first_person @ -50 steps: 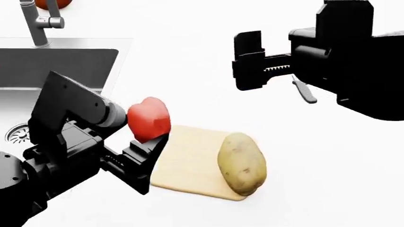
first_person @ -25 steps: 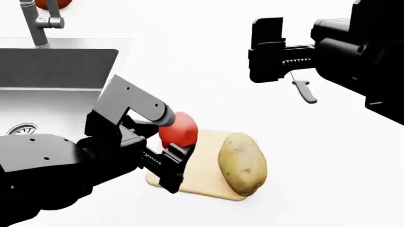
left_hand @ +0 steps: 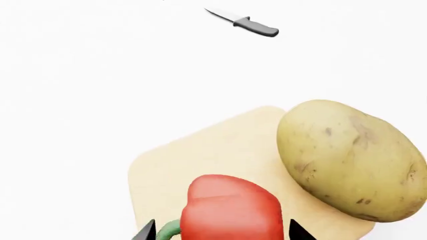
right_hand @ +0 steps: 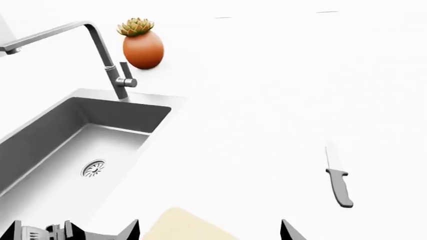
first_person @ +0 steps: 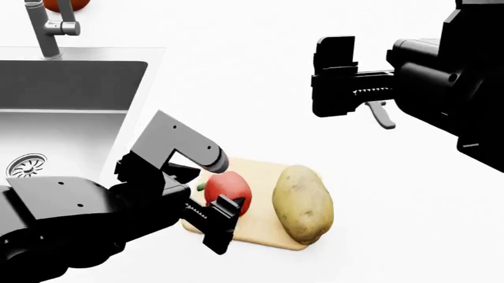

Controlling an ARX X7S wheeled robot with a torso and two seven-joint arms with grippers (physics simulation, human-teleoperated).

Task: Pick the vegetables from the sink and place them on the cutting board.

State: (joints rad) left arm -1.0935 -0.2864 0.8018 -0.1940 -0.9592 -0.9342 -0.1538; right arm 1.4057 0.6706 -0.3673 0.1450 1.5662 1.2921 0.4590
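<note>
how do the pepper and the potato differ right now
The bell pepper is glossy red with a green stem; the potato is speckled yellow-brown. The potato is clearly larger. The pepper sits between the left gripper fingers, while the potato lies free. Both are at the cutting board.

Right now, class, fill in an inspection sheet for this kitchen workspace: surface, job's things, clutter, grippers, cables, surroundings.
Surface: plain white counter.
Job's things: glossy red bell pepper with green stem over the pale tan cutting board; oval yellow-brown potato lying on the board; grey steel sink holds no vegetables.
Clutter: grey-handled knife on the counter, apart from the board.
Grippers: left gripper open around the pepper; right gripper open, empty, raised.
Cables: nothing seen.
Surroundings: steel faucet; orange-red round pot with succulent.
</note>
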